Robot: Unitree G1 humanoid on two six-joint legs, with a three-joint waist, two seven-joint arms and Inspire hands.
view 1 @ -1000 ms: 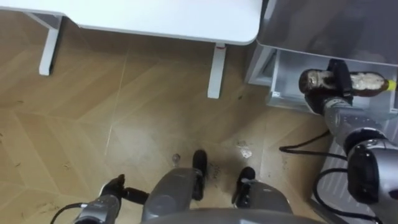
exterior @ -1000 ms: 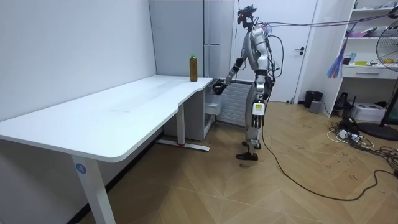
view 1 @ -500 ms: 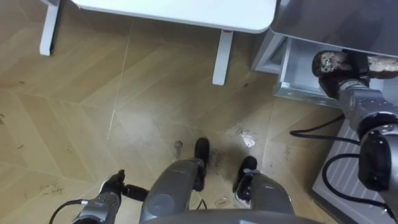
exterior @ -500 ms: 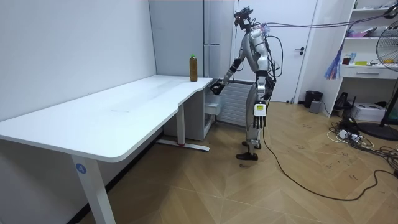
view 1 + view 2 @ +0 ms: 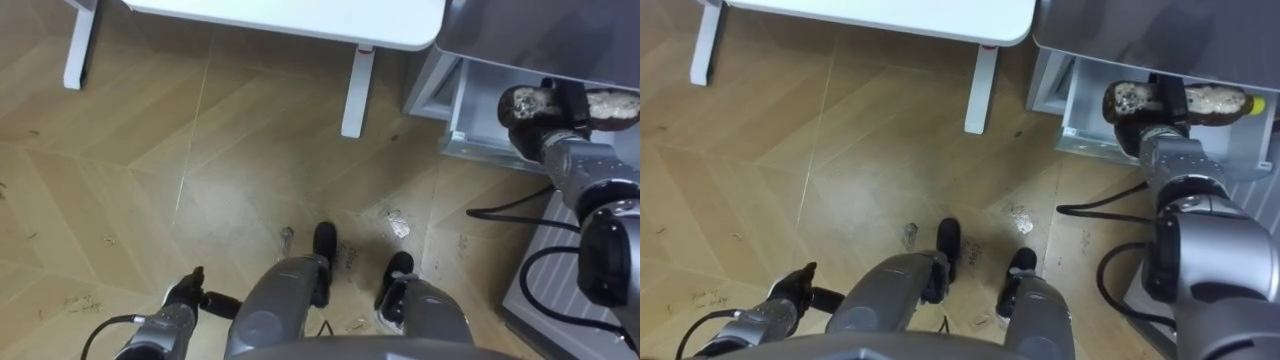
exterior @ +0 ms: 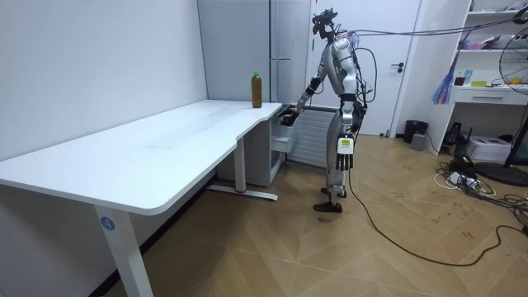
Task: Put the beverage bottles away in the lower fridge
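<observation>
Herringbone wood floor (image 5: 200,180) spreads under a smooth white desk (image 6: 165,140), whose far end meets a tall grey fridge (image 6: 280,41). The robot stands before the fridge's open lower drawer (image 5: 1080,100). Its right arm reaches forward, and the right hand (image 5: 1167,100) is curled round a brown bottle (image 5: 1215,102) with a yellow cap, held on its side over the drawer. The left hand (image 5: 185,300) hangs low by its leg; whether its fingers are curled is unclear. A second, green-capped bottle (image 6: 256,89) stands upright on the desk.
</observation>
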